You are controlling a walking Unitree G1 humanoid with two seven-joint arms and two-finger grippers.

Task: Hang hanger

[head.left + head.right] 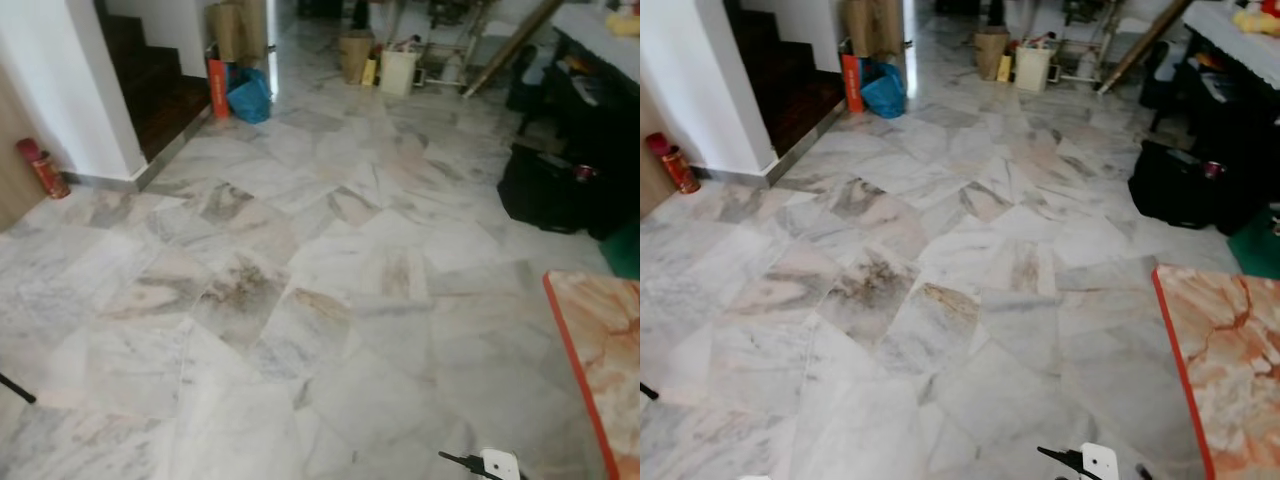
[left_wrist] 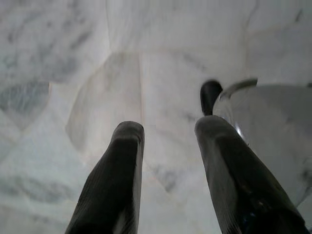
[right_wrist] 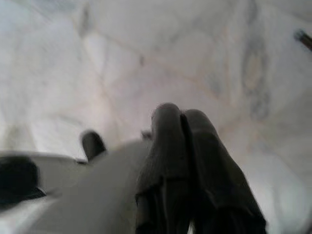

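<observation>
Below, the left tool (image 2: 168, 146) is hanging over the marble floor (image 1: 330, 260) with fingers parted and empty; the right tool (image 3: 183, 146) is pressing its fingers together, gripping nothing visible.

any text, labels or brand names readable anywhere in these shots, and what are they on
None can be read.
Red fire extinguisher by the wall: any label is too blurred.
Orange bag beside the blue bag: no print can be made out.
White bucket at the far end: too small to tell.
Left gripper and right gripper hang over bare marble floor, no markings on them.
</observation>
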